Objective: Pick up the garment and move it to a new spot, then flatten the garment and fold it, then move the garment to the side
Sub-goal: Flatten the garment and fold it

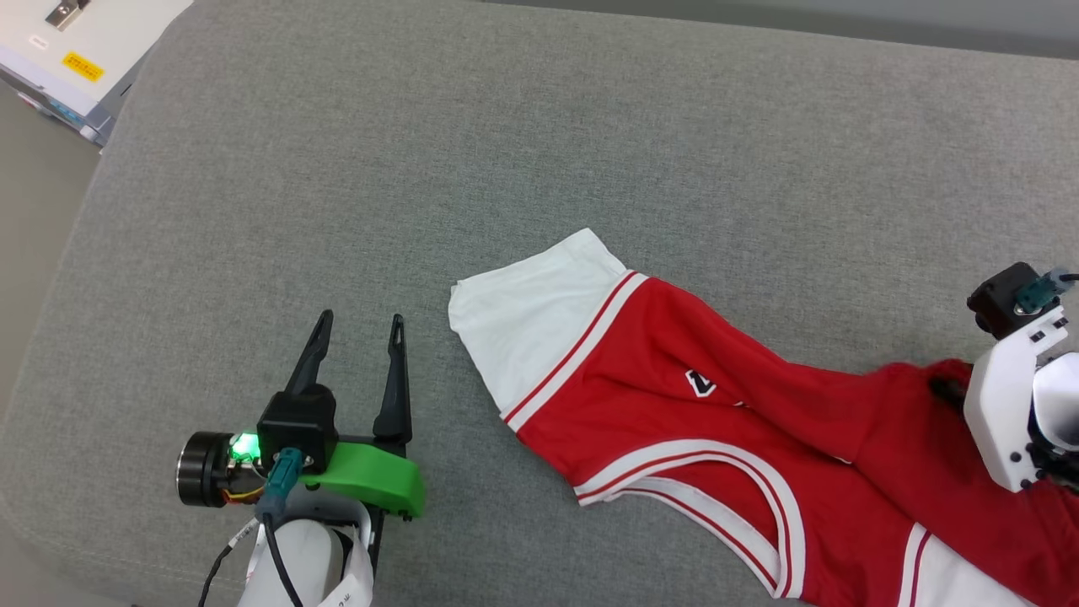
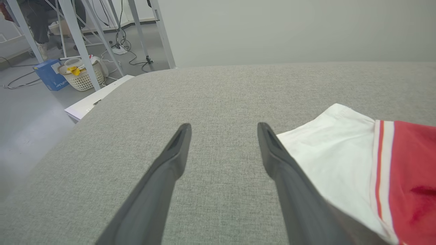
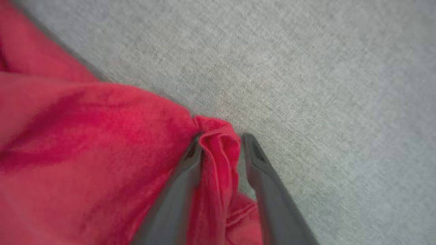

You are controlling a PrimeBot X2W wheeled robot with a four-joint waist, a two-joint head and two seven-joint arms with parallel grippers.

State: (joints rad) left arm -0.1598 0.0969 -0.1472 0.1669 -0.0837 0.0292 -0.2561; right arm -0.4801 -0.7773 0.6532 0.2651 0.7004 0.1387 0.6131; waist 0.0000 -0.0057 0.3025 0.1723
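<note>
The garment (image 1: 674, 405) lies on the grey fabric-covered bench (image 1: 506, 126), spread across its near right part, and we take the scene from our left. Off the bench's far left corner we see a white box (image 1: 76, 51) with a yellow label. Near the front left, the left claw (image 1: 361, 319) hangs over bare bench with its two dark fingers spread wide and nothing between them, near the garment but not touching it. Next comes the garment's white sleeve (image 1: 531, 329), flat and nearest that claw, edged by red-and-white striped trim (image 1: 573, 354). Beyond it the red body runs rightward in loose folds, with a bit of dark, white-outlined lettering (image 1: 700, 384) showing and a curved white band (image 1: 716, 472) bending toward the front edge. At the far right, the right claw (image 3: 222, 136) has a bunched fold of the red cloth between its fingers, which stand partly apart; whether they pinch it we cannot tell.
</note>
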